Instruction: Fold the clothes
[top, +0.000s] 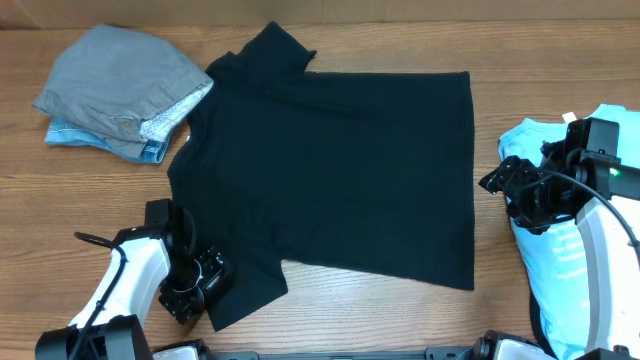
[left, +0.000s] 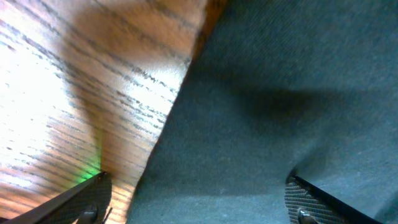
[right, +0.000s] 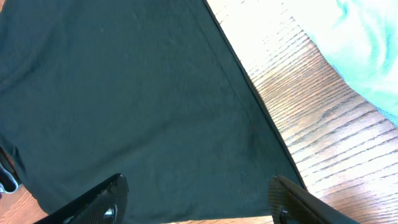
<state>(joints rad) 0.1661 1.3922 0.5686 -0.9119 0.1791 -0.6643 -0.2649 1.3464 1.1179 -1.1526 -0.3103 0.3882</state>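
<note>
My left claw (left: 198, 182), jaws wide apart and empty, sits over a sleeve edge of the black T-shirt (top: 340, 170), spread flat on the table (top: 90, 200). My right claw (right: 198, 182), also agape, hangs above its hem. The light blue T-shirt (top: 530, 135) lies partly hidden behind it.

We note white shells on left arm (top: 133, 277) and right arm (top: 607, 238), black joints, thin black cable (top: 93, 242) (green light (top: 612, 172) on the right); left gripper (left: 198, 186) and right gripper (right: 198, 186) black.
</note>
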